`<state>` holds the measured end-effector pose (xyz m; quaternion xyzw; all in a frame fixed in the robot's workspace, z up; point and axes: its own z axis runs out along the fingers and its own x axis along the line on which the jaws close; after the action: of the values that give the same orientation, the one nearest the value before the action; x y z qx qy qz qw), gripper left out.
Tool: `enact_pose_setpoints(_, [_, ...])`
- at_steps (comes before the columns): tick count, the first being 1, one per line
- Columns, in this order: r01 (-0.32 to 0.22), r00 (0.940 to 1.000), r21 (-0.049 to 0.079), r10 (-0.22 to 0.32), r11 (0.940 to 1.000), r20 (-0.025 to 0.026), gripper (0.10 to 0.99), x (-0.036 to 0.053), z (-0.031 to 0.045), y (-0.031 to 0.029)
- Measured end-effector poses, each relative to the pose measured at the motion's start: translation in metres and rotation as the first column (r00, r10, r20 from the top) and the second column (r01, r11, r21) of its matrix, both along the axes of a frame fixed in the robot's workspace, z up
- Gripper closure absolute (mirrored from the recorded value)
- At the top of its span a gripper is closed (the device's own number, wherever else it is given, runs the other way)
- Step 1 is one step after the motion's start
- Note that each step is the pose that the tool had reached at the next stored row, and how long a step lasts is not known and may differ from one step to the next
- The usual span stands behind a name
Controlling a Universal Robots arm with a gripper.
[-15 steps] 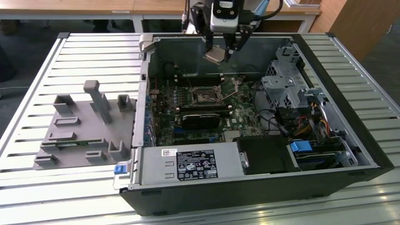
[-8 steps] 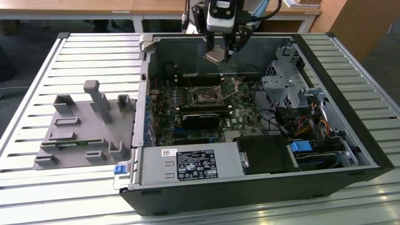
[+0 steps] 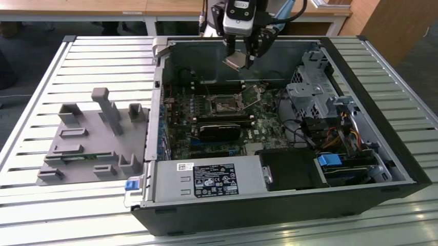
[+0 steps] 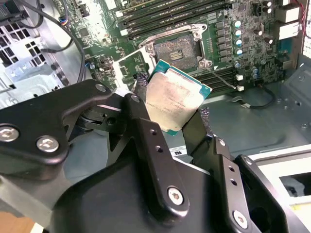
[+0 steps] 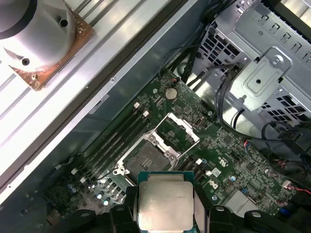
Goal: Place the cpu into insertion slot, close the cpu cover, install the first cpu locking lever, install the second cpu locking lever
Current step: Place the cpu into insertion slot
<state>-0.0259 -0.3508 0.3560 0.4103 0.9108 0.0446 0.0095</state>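
Cpu (image 5: 165,204) in pinch of gripper (image 3: 243,58) above open computer case (image 3: 274,215) on slatted metal table (image 3: 82,61), wooden desks (image 3: 89,7) behind

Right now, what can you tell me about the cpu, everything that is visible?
The cpu is a flat square chip: a dull silver-tan metal face on a green-edged base. The claw grips it by two opposite edges between black fingers, tilted, in the air above the motherboard. It touches nothing else and is apart from the insertion slot, which stands uncovered.
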Motion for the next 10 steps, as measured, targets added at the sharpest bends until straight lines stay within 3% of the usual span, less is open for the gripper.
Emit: enact_pose_setpoints(10, [0.070, 0.9975, 0.000, -0.070, 0.9975, 0.0000, 0.545, 0.0000, -0.0002, 0.0000])
